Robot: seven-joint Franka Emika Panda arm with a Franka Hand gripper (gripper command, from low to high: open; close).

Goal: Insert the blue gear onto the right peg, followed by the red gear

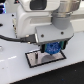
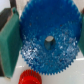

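The blue gear (image 2: 47, 40) fills the wrist view, a bright-blue toothed disc with its centre hole showing dark. In the exterior view it (image 1: 52, 48) sits between my gripper's (image 1: 51, 49) fingers, just above the grey black-edged plate (image 1: 36, 59). My gripper is shut on the blue gear, with green pads (image 2: 9, 42) pressing its rim. The red gear (image 2: 29, 77) shows partly in the wrist view beyond the blue gear's rim. The right peg is hidden behind the gear and gripper.
The plate lies on a white table (image 1: 15, 70). The arm's white body (image 1: 40, 20) fills the upper part of the exterior view, with a black cable (image 1: 15, 36) running toward the exterior view's left.
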